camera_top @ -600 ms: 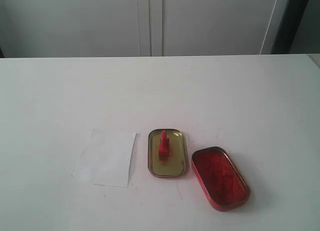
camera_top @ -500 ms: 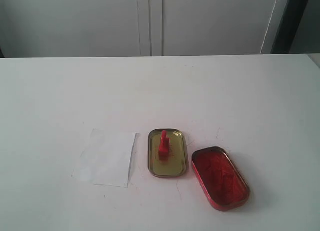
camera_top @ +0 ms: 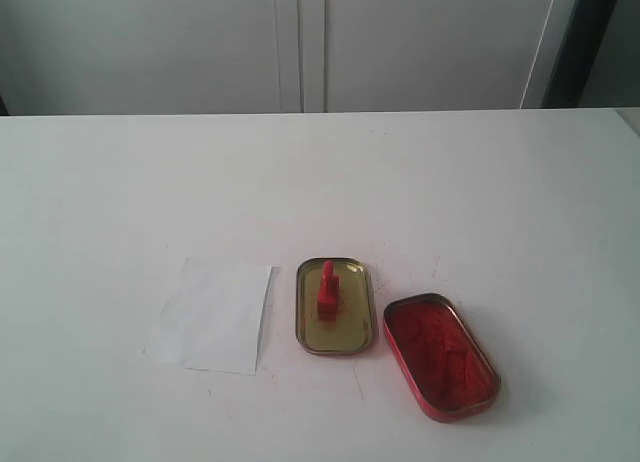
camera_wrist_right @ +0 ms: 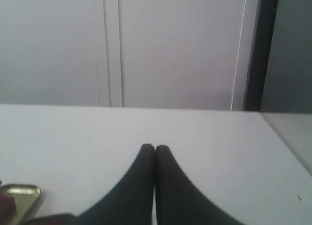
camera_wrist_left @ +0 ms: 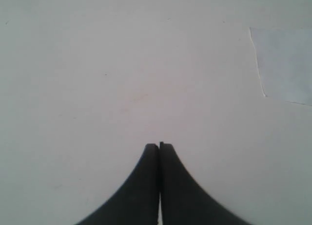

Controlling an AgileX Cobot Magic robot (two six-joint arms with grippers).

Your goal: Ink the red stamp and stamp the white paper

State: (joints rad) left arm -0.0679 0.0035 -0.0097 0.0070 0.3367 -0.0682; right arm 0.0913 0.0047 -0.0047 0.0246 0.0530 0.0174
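The small red stamp (camera_top: 327, 286) stands upright inside the gold-coloured oblong tin (camera_top: 335, 334) near the table's front middle. To its left lies the white paper (camera_top: 212, 314), whose corner also shows in the left wrist view as the white paper (camera_wrist_left: 285, 64). Right of the gold tin sits the red tin with the red ink pad (camera_top: 441, 355). Neither arm appears in the exterior view. My left gripper (camera_wrist_left: 159, 145) is shut and empty over bare table. My right gripper (camera_wrist_right: 155, 147) is shut and empty too, with the gold tin's edge (camera_wrist_right: 19, 196) off to its side.
The white table (camera_top: 320, 182) runs back to a pale cabinet wall (camera_top: 300, 42). A dark vertical strip (camera_top: 585, 42) stands at the back right. The table's right edge (camera_wrist_right: 287, 137) shows in the right wrist view.
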